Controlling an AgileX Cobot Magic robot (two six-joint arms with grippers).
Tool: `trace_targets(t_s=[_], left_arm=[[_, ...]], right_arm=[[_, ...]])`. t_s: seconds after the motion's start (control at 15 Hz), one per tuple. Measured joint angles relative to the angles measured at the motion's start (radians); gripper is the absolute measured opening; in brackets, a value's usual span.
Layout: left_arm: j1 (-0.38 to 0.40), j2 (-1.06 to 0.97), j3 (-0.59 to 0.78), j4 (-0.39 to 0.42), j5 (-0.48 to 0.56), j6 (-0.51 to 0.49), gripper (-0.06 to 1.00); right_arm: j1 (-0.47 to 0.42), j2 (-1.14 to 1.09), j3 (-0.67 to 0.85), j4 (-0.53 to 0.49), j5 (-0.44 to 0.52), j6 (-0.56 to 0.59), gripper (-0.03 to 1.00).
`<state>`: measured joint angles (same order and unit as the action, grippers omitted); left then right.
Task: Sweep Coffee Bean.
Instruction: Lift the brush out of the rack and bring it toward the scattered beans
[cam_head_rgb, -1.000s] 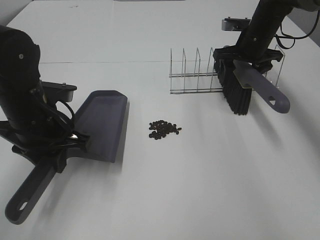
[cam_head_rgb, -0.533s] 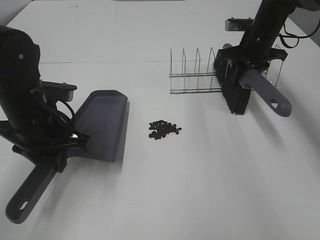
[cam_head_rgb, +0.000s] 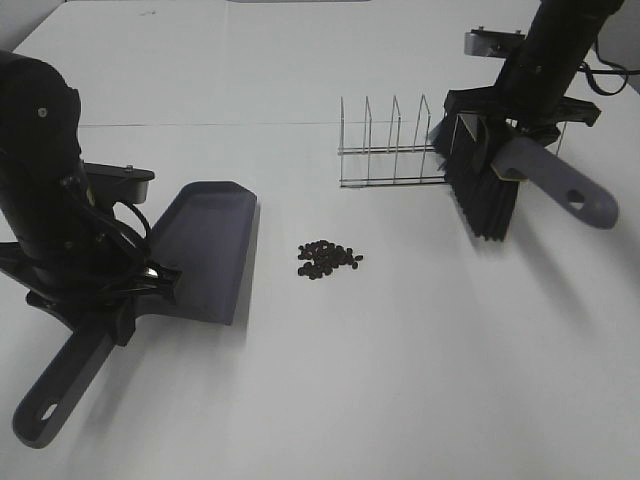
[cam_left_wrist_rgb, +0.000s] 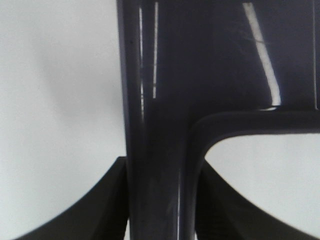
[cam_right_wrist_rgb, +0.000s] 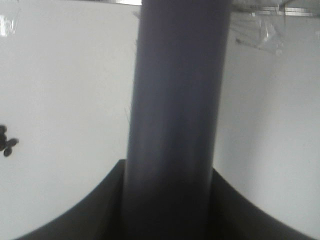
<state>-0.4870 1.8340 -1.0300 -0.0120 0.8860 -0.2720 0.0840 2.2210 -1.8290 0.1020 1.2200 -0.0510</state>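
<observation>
The coffee beans (cam_head_rgb: 328, 258) lie in a small loose cluster mid-table; a few show at the edge of the right wrist view (cam_right_wrist_rgb: 7, 142). The grey-purple dustpan (cam_head_rgb: 203, 245) rests on the table left of them, mouth toward the beans. My left gripper (cam_head_rgb: 118, 305) is shut on the dustpan's handle (cam_left_wrist_rgb: 159, 165). My right gripper (cam_head_rgb: 520, 118) is shut on the brush's grey handle (cam_right_wrist_rgb: 175, 115) and holds the brush (cam_head_rgb: 488, 190) in the air, black bristles pointing down, right of the beans beside the rack.
A wire rack (cam_head_rgb: 400, 145) stands on the table behind the beans, just left of the brush. The table is white. The dustpan handle's end with a hole (cam_head_rgb: 40, 415) reaches toward the front left edge.
My right gripper has carried the brush to the right and a little toward the front, away from the rack. The left arm, dustpan and beans have not moved.
</observation>
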Motion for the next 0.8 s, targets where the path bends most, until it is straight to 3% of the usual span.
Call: trace_targets(t_s=[0.07, 0.4, 0.8], left_arm=[[-0.03, 0.0, 0.0, 0.002, 0.018, 0.004, 0.33], [-0.039, 0.002, 0.0, 0.012, -0.047, -0.049, 0.33], [-0.044, 0.107, -0.016, 0.012, -0.083, -0.032, 0.33]], right_arm=[[0.004, -0.113, 0.092, -0.004, 0.003, -0.002, 0.31], [0.006, -0.302, 0.231, 0.054, 0.003, 0.008, 0.31], [0.034, -0.36, 0.327, 0.009, 0.003, 0.015, 0.31]])
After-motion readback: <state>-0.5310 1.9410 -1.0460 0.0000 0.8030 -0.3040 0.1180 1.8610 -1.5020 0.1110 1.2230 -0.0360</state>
